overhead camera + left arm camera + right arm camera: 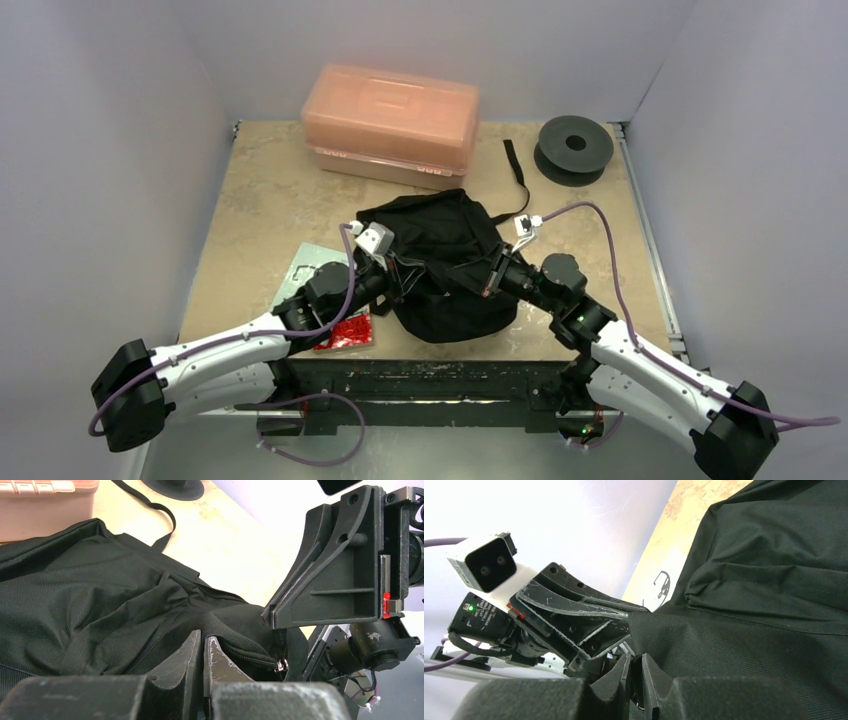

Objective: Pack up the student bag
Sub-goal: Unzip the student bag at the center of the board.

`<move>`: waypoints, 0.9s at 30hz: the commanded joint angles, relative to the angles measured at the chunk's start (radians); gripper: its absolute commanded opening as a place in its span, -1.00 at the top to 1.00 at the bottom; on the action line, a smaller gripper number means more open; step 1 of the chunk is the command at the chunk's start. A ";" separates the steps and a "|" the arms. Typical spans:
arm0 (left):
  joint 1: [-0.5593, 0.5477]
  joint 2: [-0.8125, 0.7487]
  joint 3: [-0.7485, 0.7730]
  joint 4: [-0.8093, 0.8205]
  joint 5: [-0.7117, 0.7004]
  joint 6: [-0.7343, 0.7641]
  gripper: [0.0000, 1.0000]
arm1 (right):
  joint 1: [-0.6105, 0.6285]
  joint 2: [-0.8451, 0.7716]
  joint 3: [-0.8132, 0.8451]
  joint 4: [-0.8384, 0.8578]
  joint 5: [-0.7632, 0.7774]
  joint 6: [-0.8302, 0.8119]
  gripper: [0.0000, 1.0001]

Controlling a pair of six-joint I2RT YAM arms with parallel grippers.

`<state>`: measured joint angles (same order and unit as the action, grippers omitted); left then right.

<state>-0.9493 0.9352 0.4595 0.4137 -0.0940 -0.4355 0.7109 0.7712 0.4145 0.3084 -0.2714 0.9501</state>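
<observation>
Slumping on a mottled beige tabletop [260,200] boxed in by plain pale walls [110,150], the black backpack [445,260] lies crumpled. Behind it stands an orange box [390,115], and a black spool [573,147] sits behind it to the right. The left gripper [202,642] pinches the backpack's zip edge, jaws pressed together. The right gripper [634,662] meets the backpack's other side; its jaws are nearly shut.

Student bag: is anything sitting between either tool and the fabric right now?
Nothing visible does. The left tool is pinched on the student bag beside its zip, and the right tool has its tips at the fabric just opposite.
</observation>
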 commanded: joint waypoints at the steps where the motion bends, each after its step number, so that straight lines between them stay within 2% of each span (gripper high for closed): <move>1: 0.007 -0.042 0.009 0.090 -0.016 -0.020 1.00 | -0.008 0.007 -0.009 0.064 -0.028 0.008 0.74; 3: 0.007 -0.042 0.008 0.088 -0.016 -0.022 1.00 | -0.008 0.009 -0.007 0.054 -0.023 0.006 1.00; 9: 0.007 -0.041 0.013 0.089 -0.015 -0.025 1.00 | -0.008 0.026 0.023 -0.017 -0.016 -0.047 1.00; 11: 0.007 -0.045 0.014 0.081 -0.037 -0.029 1.00 | -0.010 0.023 0.045 -0.093 0.029 -0.076 1.00; 13: 0.007 -0.062 0.026 0.030 -0.098 -0.052 1.00 | -0.007 0.007 0.080 -0.223 0.155 -0.120 1.00; 16: 0.007 -0.094 0.045 -0.077 -0.223 -0.082 1.00 | -0.004 -0.065 0.106 -0.434 0.453 -0.152 1.00; 18: 0.007 -0.125 0.021 -0.092 -0.307 -0.100 1.00 | -0.004 -0.143 0.099 -0.596 0.699 -0.075 1.00; 20: 0.007 -0.163 -0.025 -0.074 -0.371 -0.115 1.00 | -0.005 -0.289 0.055 -0.679 0.849 0.025 1.00; 23: 0.007 -0.206 -0.071 -0.049 -0.402 -0.127 1.00 | -0.007 -0.406 0.018 -0.714 0.948 0.081 1.00; 26: 0.009 -0.215 -0.091 0.000 -0.325 -0.099 1.00 | -0.006 -0.367 0.040 -0.677 0.918 0.029 1.00; 27: 0.009 -0.210 -0.089 0.012 -0.281 -0.086 1.00 | -0.006 -0.367 0.038 -0.626 0.903 -0.050 1.00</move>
<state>-0.9493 0.7395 0.3733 0.3023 -0.3771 -0.5388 0.7113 0.3660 0.4507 -0.3145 0.4820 0.9726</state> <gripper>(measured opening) 0.020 0.005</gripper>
